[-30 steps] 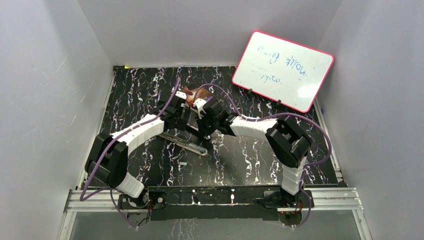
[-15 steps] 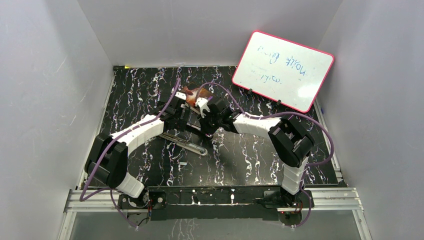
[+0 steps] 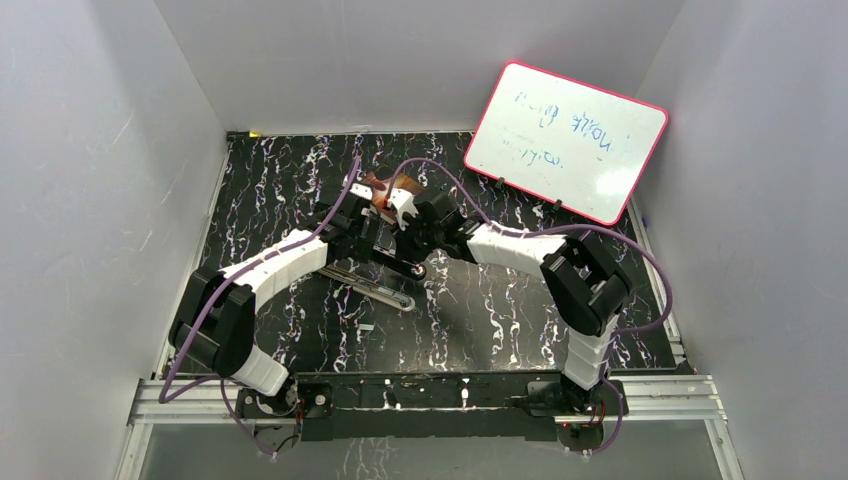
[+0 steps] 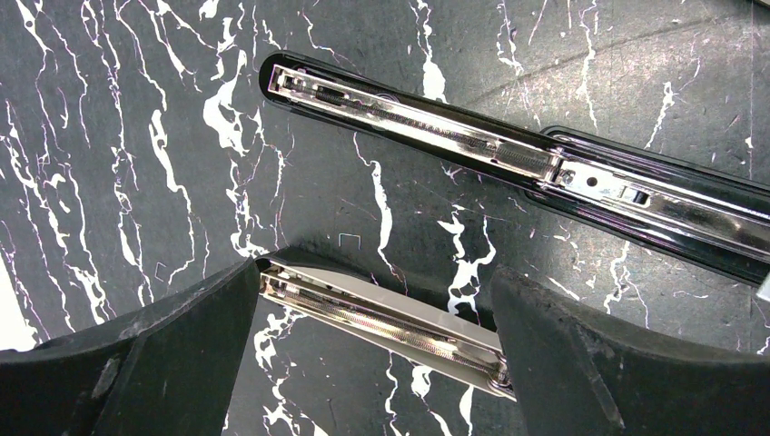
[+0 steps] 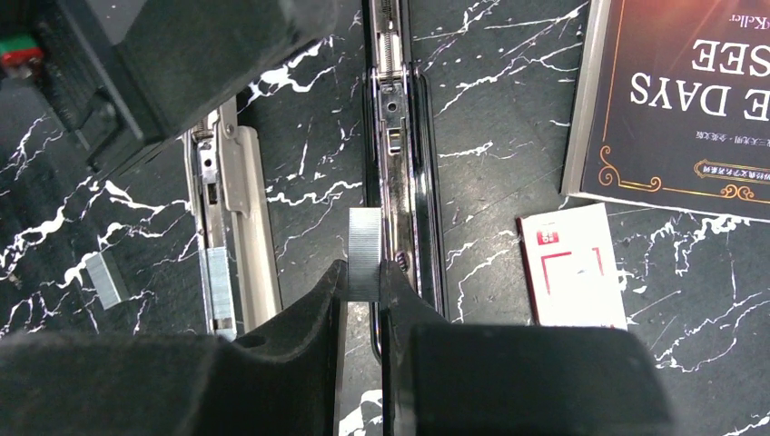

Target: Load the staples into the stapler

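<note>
Since a second ago my right arm has drawn back a little over the stapler [image 3: 375, 285]. My right tool [image 5: 363, 271] is pinched nearly shut on a strip of staples [image 5: 364, 238], held just beside the stapler's open black arm [image 5: 399, 154]. My left tool [image 4: 374, 282] stands wide open and empty, straddling the stapler's silver channel [image 4: 381, 318]. A second strip [image 5: 216, 282] lies in that channel. A third strip [image 5: 103, 279] lies loose on the worktop [image 5: 309, 136].
</note>
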You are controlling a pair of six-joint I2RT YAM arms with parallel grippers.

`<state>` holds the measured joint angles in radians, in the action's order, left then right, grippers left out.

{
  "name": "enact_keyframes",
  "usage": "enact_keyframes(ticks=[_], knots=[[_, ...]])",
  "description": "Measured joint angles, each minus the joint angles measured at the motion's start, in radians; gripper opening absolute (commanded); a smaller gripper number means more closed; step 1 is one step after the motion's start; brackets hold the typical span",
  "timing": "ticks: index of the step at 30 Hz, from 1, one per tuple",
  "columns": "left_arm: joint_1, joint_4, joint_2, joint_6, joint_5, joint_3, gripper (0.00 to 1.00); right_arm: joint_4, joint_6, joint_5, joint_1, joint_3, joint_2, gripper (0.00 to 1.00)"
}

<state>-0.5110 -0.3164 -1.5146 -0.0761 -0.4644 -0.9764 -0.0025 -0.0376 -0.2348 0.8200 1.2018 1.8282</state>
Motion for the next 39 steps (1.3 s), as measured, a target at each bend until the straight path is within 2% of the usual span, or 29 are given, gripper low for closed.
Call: enact_keyframes(ticks=[39], knots=[[0.0,0.002,0.002,0.006,0.0,0.002,0.98,-0.092,0.007,0.049,-0.001,0.068,0.079,0.0]])
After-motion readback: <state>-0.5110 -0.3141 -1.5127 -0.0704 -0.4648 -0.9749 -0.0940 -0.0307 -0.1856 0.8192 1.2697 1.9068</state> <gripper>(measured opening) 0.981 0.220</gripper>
